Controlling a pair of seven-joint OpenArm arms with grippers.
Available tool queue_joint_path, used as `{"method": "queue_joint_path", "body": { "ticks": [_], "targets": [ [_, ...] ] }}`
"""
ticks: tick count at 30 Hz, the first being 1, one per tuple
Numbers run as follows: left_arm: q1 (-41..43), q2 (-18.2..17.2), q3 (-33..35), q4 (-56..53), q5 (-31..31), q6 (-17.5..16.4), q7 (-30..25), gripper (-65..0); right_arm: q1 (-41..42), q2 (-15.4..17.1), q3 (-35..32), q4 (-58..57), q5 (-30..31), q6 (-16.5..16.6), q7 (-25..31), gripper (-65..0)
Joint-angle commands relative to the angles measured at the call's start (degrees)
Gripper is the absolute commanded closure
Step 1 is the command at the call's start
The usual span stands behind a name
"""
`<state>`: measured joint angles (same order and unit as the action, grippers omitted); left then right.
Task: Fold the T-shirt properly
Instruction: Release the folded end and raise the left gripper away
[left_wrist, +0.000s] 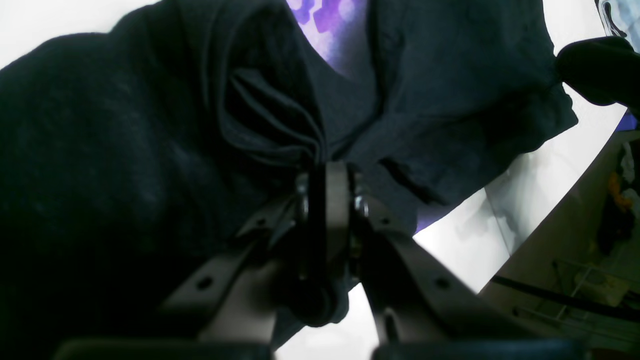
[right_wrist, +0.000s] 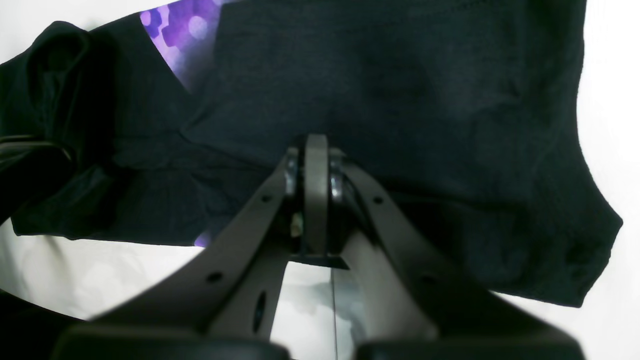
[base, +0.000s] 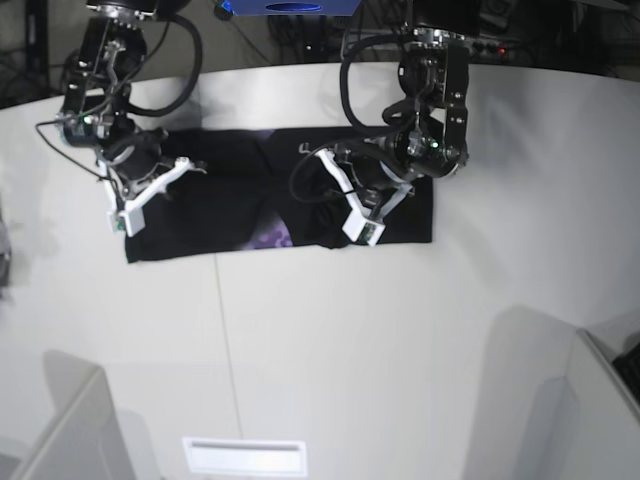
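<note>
The black T-shirt (base: 230, 200) lies spread in a wide band on the white table, with a patch of purple print (base: 268, 237) showing near its front edge. My left gripper (base: 322, 190) is nearly shut and empty above a bunched fold of the shirt near its middle. The left wrist view shows the jaws nearly closed above gathered cloth (left_wrist: 280, 125) and the print (left_wrist: 325, 20) above them. My right gripper (base: 188, 166) is shut and empty above the shirt near its left end. The right wrist view shows its jaws shut above flat black cloth (right_wrist: 400, 75), with the print (right_wrist: 180, 30) at the upper left.
The white table (base: 330, 340) has a seam (base: 222, 330) running toward the front. Grey partitions stand at the front left (base: 60, 430) and front right (base: 560, 400). A white slot (base: 245, 455) sits at the front edge. Cables loop behind both arms.
</note>
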<state>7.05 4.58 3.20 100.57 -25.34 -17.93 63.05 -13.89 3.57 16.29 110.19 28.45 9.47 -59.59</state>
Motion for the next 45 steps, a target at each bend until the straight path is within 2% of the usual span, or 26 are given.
{"method": "queue_joint_path", "body": {
  "ticks": [1, 4, 6, 11, 18, 19, 21, 23, 25, 26, 27, 30, 31, 32, 33, 34, 36, 37, 41, 45],
  "targets": [
    [-0.50, 0.39, 0.18, 0.92, -1.07, -0.04, -0.85, -0.3, 0.66, 0.34, 0.19, 0.80, 0.78, 0.24, 1.00, 0.0],
    [-0.50, 0.39, 0.18, 0.92, -1.07, -0.04, -0.85, -11.0, 0.66, 0.34, 0.19, 0.80, 0.78, 0.24, 1.00, 0.0],
    [-0.41, 0.39, 0.36, 1.01, -1.16, -0.13, -0.85, -15.6, 0.66, 0.34, 0.19, 0.80, 0.78, 0.24, 1.00, 0.0],
    [-0.24, 0.12, 3.35, 1.18, -1.16, -0.13, -0.85, -17.1, 1.10, 0.34, 0.19, 0.80, 0.78, 0.15, 1.00, 0.0],
    [-0.32, 0.12, 3.44, 1.36, -1.16, -0.22, -0.85, -17.8, 1.10, 0.34, 0.19, 0.80, 0.78, 0.15, 1.09, 0.0],
    [-0.32, 0.12, 3.35, 1.36, -1.16, -0.22, -0.85, -19.9, 1.36, 0.34, 0.19, 0.80, 0.78, 0.15, 1.09, 0.0],
    [-0.32, 0.12, 3.44, 1.36, -1.16, -0.31, -0.85, -28.0, 1.80, 0.34, 1.07, 0.71, 0.78, 0.15, 1.00, 0.0],
    [-0.24, 0.21, 3.44, 1.36, -1.25, -0.40, -0.85, -38.8, 2.59, 0.16, 3.09, 0.71, 0.78, 0.15, 0.56, 0.0],
    [-0.15, 0.04, 3.00, 1.36, -3.45, -0.40, -0.85, -45.4, 3.03, 0.16, 4.85, 0.45, 0.78, 0.15, 0.47, 0.0],
    [-0.15, 0.04, 2.64, 1.45, -5.56, -0.40, -0.85, -46.7, 3.38, 0.16, 5.99, 0.45, 0.78, 0.15, 0.47, -2.1],
    [-0.15, -0.40, 2.29, 1.89, -8.02, -0.40, -0.85, -46.7, 4.00, 0.16, 7.31, 0.27, 0.78, 0.15, 0.30, -12.0],
    [1.26, -4.89, -2.45, 4.52, -13.91, -0.13, -0.85, -43.9, 6.20, 0.43, 10.83, -1.40, 0.87, 0.24, -3.48, -43.4],
    [2.23, -6.38, -4.56, 5.67, -14.96, -0.04, -1.11, -42.1, 7.16, 0.51, 11.97, -2.19, 0.87, 0.24, -5.15, -50.1],
    [3.19, -7.96, -7.29, 6.90, -15.14, -0.04, -1.11, -38.5, 8.04, 0.69, 12.94, -3.25, 0.87, 0.33, -6.47, -53.0],
    [3.90, -9.02, -9.40, 7.69, -15.05, -0.04, -1.11, -33.2, 8.75, 0.69, 13.82, -4.21, 0.87, 0.42, -6.82, -53.1],
    [4.69, -9.90, -11.95, 8.48, -15.05, -0.04, -1.11, -25.0, 9.45, 0.69, 14.61, -5.36, 0.87, 1.12, -6.82, -52.5],
    [6.45, -11.92, -17.49, 9.45, -15.05, -0.04, -1.11, -3.1, 10.86, 0.95, 16.01, -8.61, 0.87, 4.90, -5.95, -52.1],
    [7.06, -12.71, -20.13, 9.62, -15.05, -0.04, -1.11, 0.0, 11.74, 1.83, 16.80, -10.81, 0.87, 6.48, -5.59, -51.9],
    [9.61, -15.26, -29.80, 9.54, -15.05, -0.22, -1.20, 0.0, 15.34, 5.26, 17.42, -21.00, 0.87, 7.36, -5.15, -50.9],
    [11.10, -17.11, -36.30, 8.39, -14.96, -0.40, -1.38, 0.0, 16.92, 6.84, 17.16, -26.72, 0.87, 7.45, -2.87, -50.9]
  ]
}}
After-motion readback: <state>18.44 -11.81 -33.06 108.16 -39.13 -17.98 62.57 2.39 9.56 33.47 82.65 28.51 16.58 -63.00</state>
